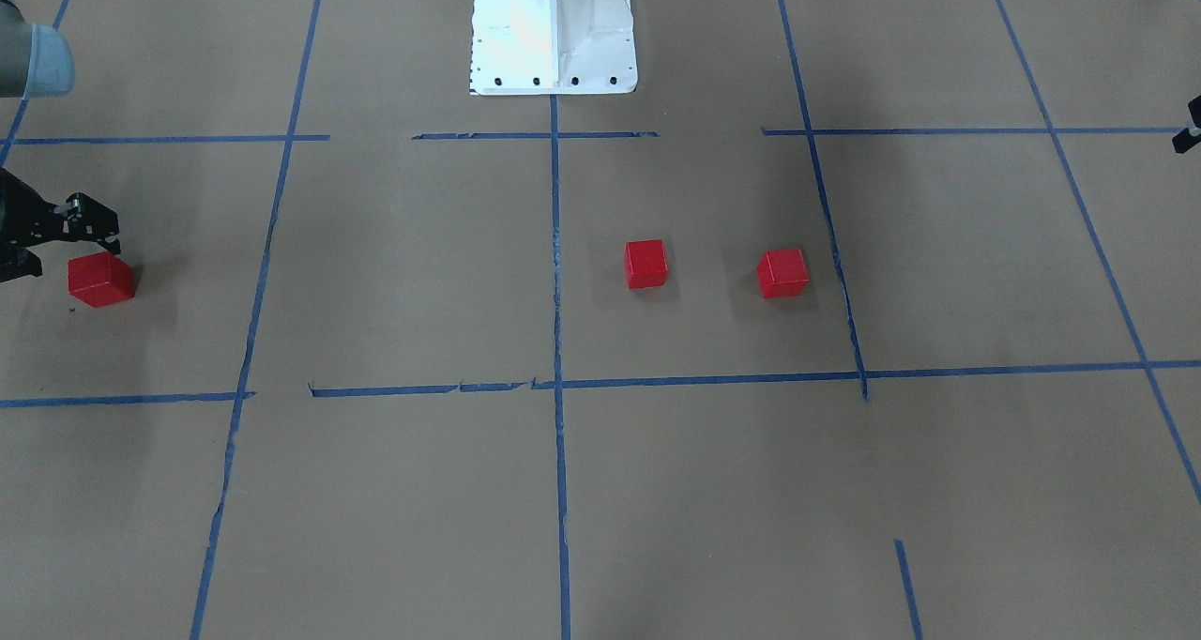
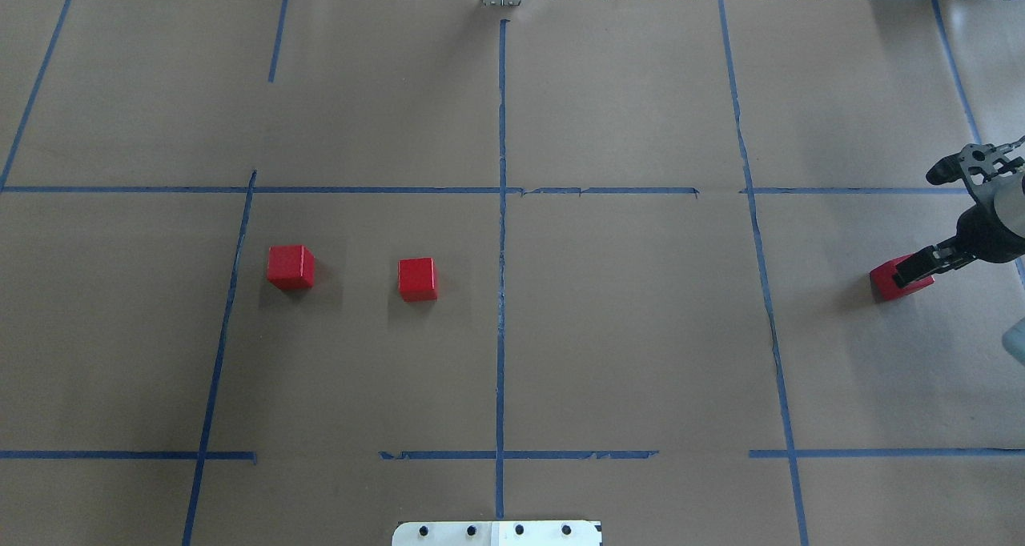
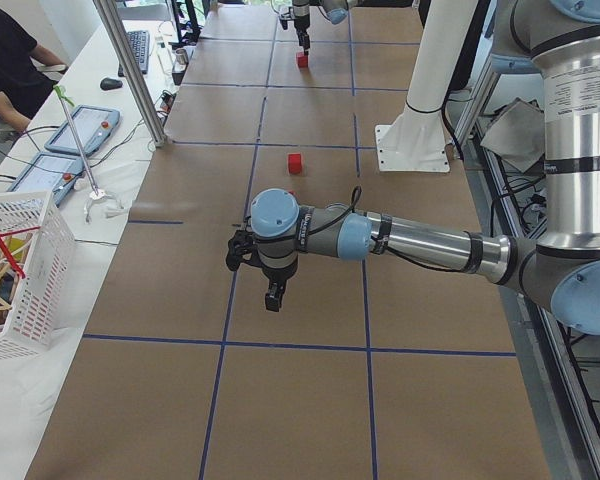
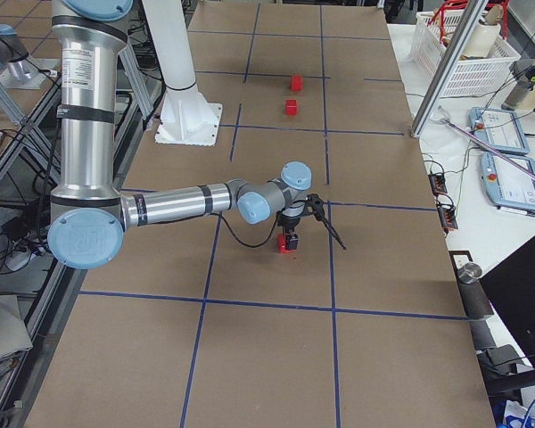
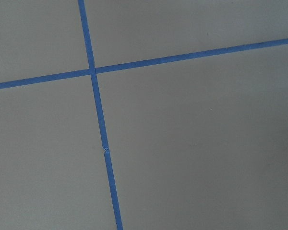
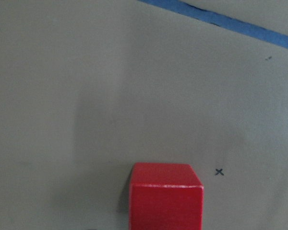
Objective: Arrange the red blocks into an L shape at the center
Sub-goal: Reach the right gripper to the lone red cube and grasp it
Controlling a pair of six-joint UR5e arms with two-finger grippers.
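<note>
I'm working the pick of the small glossy red cube [image 2: 887, 283], which sits far out on the right of the brown-paper bench [image 2: 641, 354], well apart from the long blue tape line [image 2: 501, 306] marking the centre. The right tool [image 2: 929, 222] hangs low with its fingers spread wide. One finger seems to lie over the cube rather than beside it. I'd shift sideways until both fingers flank it squarely, then lower and close. The other two red cubes [image 2: 291, 266] [image 2: 418, 279] sit left of that line. The left tool [image 3: 272, 298] is spread wide.
</note>
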